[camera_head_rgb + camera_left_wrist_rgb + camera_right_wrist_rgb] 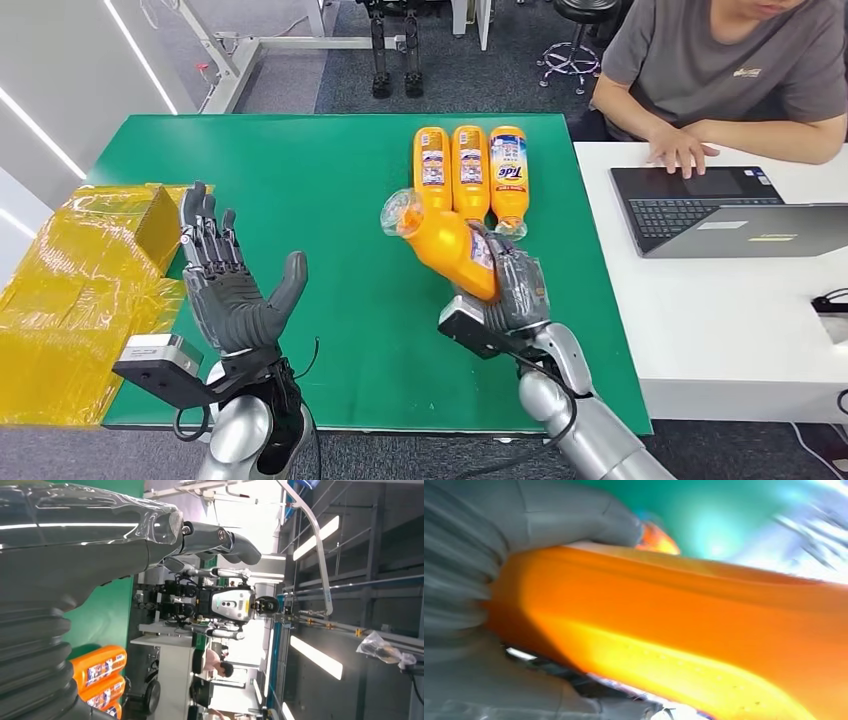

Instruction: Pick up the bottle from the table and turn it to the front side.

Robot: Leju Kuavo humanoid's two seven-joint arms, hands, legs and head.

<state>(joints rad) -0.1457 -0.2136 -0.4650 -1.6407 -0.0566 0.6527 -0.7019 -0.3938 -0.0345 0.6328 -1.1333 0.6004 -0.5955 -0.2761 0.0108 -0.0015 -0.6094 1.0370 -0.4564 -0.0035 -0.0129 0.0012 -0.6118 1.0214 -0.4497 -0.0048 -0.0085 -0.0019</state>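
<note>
1. Green table [330, 200] is the stage, with a white desk right next to it where a person [720, 70] sits at a laptop [700, 205].
2. So the bottle [445, 240] is orange, up off the green table, tilted with its clear cap end pointing away from the robot and to the left, past the left end of the row of bottles. Looks like mostly plain orange side is showing on top, with a strip of label peeking out near the fingers, so I'd guess the turn to the front isn't finished.
3. Right hand [510, 290] has its fingers wrapped around the lower body of the bottle. From the right wrist view it's just orange plastic [684, 630] packed tight against the grey thumb [569, 515], blurry as heck.
4. Three more orange bottles [470, 170] lie side by side on the green table just past the held one, labels up. The cap end hangs well above the table, to the left of the nearest of them.
5. Left hand [225, 280] is wide open, palm up, fingers spread, holding nothing, well off to the far side of the bottle from the desk. Yellow wrapped packages [80, 290] sit beyond it at the table edge.
6. What could go wrong, imo: smooth plastic held low on the body means it could slip or twist while rotating, and swinging the cap end could knock the row of bottles.
</note>
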